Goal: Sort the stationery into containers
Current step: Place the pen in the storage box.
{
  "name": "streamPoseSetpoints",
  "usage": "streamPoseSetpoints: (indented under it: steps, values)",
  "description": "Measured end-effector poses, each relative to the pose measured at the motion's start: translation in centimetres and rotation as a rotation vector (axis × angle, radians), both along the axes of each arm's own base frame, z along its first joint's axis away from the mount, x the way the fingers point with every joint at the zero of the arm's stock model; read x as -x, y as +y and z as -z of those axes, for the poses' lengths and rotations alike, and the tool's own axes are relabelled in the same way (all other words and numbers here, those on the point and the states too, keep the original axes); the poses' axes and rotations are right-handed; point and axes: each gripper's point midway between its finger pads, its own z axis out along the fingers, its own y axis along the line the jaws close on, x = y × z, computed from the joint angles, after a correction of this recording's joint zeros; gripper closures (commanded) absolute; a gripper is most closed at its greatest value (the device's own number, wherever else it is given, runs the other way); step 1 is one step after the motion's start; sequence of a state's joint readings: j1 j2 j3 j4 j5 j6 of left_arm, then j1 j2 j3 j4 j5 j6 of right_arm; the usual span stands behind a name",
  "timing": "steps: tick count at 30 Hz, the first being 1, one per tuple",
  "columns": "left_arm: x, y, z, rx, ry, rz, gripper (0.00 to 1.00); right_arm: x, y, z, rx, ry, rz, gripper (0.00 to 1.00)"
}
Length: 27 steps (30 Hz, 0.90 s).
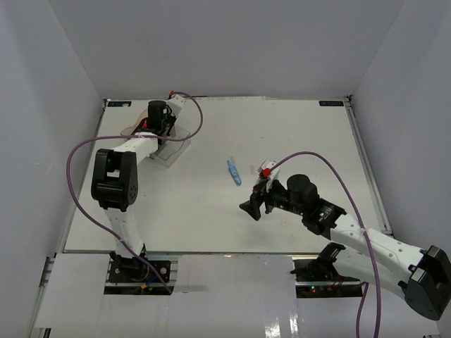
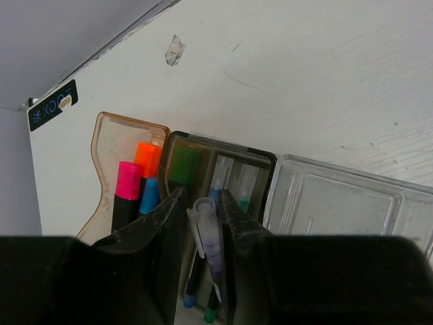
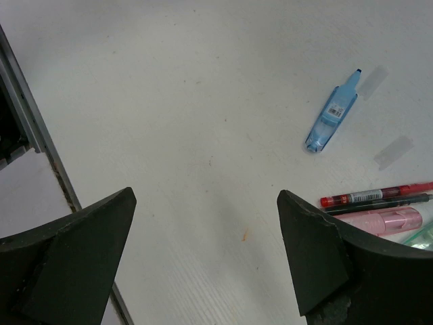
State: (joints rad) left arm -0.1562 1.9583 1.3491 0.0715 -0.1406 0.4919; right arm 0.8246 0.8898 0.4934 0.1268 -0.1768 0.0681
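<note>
My left gripper [image 2: 201,203] is opening to release a thin pale purple pen [image 2: 210,240] over the smoky grey compartment [image 2: 223,159] of the organiser tray [image 1: 173,149]. The amber compartment [image 2: 111,139] holds black highlighters with pink [image 2: 127,181], orange [image 2: 147,158] and blue [image 2: 150,194] caps. A green-capped one [image 2: 183,164] and thin pens lie in the grey compartment. The clear compartment [image 2: 342,203] is empty. My right gripper [image 3: 206,230] is open above bare table. A pastel blue highlighter [image 3: 331,118] [image 1: 233,172] lies loose. A red pen [image 3: 375,195], a black pen, a pink highlighter [image 3: 379,221] and a mint one lie at its right.
The table's far edge with a black label [image 2: 52,105] runs behind the tray. The table's metal front rail [image 3: 40,145] shows in the right wrist view. White walls enclose the table.
</note>
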Motion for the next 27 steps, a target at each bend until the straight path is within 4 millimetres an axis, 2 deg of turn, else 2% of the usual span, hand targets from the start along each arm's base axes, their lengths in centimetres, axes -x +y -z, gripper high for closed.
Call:
streamPoseSetpoints:
  steps: [4,14,18,19,21,22,25,27]
  values:
    - [0.0,0.2,0.0,0.008,-0.002,-0.012,0.52,-0.1,-0.3,0.1,0.008,0.001,0.016,0.08]
    - [0.7,0.3,1.1,0.062,0.026,-0.062,0.43,-0.4,-1.3,1.0,0.049,0.024,0.071,0.08]
    - [1.4,0.0,1.1,0.134,0.054,-0.100,0.34,-1.0,-1.8,1.4,0.066,0.030,0.111,0.07]
    - [1.8,-0.2,0.9,0.162,0.064,-0.108,0.28,-1.2,-2.0,1.5,0.074,0.037,0.124,0.07]
    - [2.5,-0.6,-0.6,0.217,0.063,-0.114,0.21,-2.0,-2.2,1.4,0.089,0.056,0.160,0.05]
    - [2.9,-1.0,-1.8,0.253,0.054,-0.115,0.13,-2.6,-2.3,1.4,0.100,0.064,0.184,0.05]
    - [4.5,-1.9,-7.0,0.368,-0.009,-0.105,0.02,-4.5,-2.6,1.2,0.125,0.094,0.254,0.04]
    - [6.3,-2.6,-11.0,0.458,-0.062,-0.087,0.02,-5.6,-2.7,1.3,0.151,0.114,0.292,0.03]
